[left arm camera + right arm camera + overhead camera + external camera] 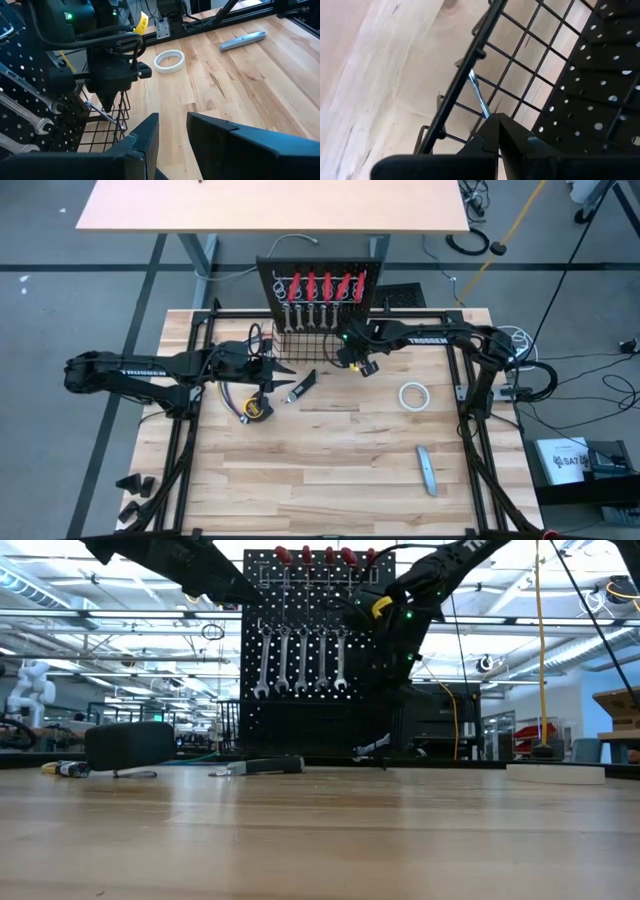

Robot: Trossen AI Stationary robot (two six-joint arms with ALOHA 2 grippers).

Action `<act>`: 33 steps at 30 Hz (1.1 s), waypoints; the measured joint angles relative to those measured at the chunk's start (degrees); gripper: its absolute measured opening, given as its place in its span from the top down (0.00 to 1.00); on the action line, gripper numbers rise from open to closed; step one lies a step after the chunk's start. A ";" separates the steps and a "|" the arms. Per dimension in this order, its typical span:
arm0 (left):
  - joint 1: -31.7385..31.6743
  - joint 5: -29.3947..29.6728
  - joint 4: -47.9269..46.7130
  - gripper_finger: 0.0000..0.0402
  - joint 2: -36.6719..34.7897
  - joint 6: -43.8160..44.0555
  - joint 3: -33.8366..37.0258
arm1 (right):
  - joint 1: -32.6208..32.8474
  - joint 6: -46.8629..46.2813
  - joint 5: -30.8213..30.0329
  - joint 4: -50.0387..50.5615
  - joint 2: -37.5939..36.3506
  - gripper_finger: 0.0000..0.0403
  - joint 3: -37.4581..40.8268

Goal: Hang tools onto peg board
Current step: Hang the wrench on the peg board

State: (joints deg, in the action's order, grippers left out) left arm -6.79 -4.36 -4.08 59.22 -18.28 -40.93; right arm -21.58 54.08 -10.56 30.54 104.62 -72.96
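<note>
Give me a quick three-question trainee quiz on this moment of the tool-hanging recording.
1. True or false: the white tape roll already hangs on the peg board.
2. What does the right gripper hold over the wire basket? A: a silver wrench. B: the black-handled knife. C: nothing.
3. In the low view, how many hanging wrenches show on the peg board?

Key
1. False: it lies flat on the table.
2. A.
3. Five.
</note>
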 joint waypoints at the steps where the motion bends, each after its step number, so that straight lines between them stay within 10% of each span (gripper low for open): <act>1: 0.00 0.00 -0.05 0.73 0.00 0.00 0.00 | 0.00 -0.31 -0.01 0.45 0.09 1.00 -0.44; 28: -2.42 1.67 -2.78 0.73 -0.90 1.51 0.00 | -0.13 -28.46 -2.41 12.19 -0.32 1.00 -10.68; 33: -4.39 1.70 -2.89 0.73 -0.92 1.53 0.90 | -0.71 -30.92 5.96 10.89 -4.56 1.00 -10.68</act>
State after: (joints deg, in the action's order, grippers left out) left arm -11.18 -2.66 -6.96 58.30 -16.75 -40.02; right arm -22.30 23.16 -4.60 41.43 100.06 -83.64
